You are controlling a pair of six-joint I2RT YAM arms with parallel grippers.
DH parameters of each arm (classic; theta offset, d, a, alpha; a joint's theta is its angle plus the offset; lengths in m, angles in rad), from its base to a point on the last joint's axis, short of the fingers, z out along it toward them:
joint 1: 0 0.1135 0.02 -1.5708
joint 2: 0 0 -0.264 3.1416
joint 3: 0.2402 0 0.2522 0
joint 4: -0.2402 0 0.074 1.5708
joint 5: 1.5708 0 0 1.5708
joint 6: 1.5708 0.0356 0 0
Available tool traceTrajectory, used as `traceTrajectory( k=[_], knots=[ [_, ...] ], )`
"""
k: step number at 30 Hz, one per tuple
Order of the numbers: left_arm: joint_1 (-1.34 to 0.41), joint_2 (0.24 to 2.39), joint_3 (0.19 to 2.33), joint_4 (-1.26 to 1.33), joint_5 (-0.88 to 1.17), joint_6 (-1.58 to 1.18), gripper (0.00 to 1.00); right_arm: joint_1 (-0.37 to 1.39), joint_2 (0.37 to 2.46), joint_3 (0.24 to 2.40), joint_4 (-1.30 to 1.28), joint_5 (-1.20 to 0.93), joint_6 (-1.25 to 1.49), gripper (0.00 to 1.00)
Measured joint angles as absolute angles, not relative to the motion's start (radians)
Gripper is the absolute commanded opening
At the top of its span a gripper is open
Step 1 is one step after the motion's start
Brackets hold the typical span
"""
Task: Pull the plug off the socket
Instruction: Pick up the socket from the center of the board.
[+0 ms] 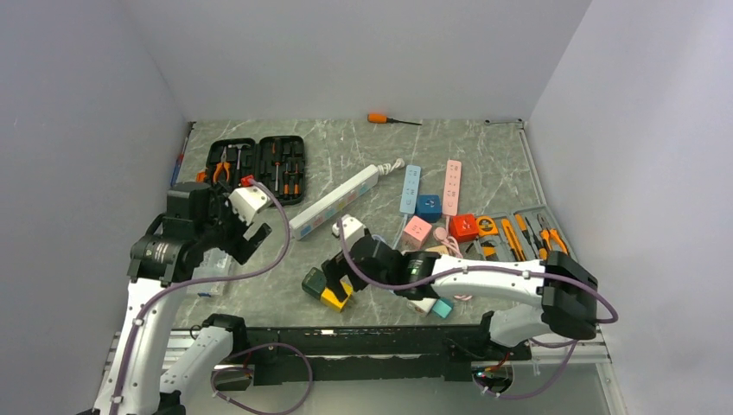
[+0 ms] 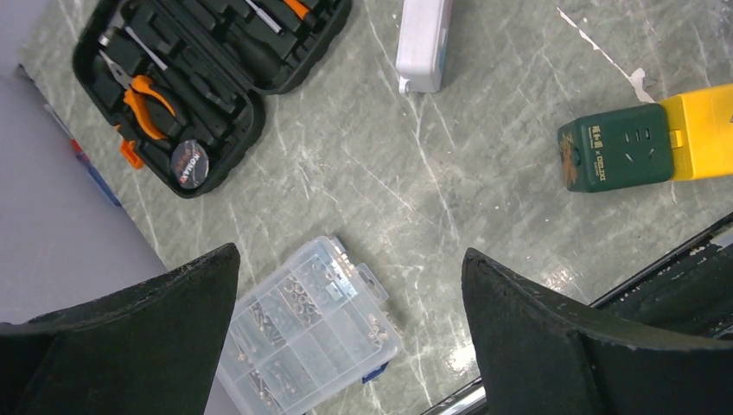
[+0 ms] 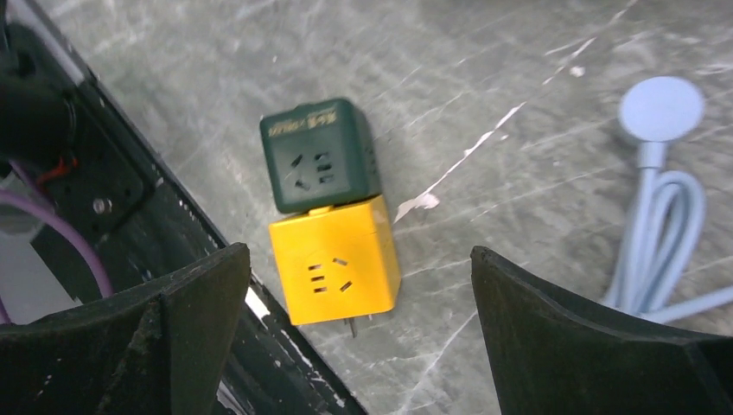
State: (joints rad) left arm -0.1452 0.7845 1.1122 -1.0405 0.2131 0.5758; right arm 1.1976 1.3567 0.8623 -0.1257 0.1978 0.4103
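yellow cube prong in right wrist view only, green cube touching

A fixed camera high above the near edge of the table surveys it all, while both wrist cameras catch sight of the same green cube.

Open tool case; clear parts box; orange screwdriver

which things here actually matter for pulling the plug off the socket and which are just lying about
For the job:
dark green cube adapter
yellow cube adapter joined to it

Lying about:
open black tool case
clear plastic parts box
long white power strip
orange-handled screwdriver
pale blue coiled cable
red cube adapter
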Motion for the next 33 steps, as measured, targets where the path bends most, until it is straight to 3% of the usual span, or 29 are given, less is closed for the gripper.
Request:
traceTrajectory(
  k=[23,27,33],
  knots=[
    [-0.145,0.774,1.077,-1.043,0.240,0.588,0.99,1.311,1.718,0.852,0.052,0.186,0.263,0.98],
    [-0.145,0.769,1.070,-1.044,0.243,0.592,0.99,1.313,1.732,0.851,0.095,0.200,0.261,0.88],
    [-0.145,0.760,1.069,-1.045,0.253,0.614,0.99,1.316,1.732,0.828,0.137,0.227,0.250,0.50]
  ],
)
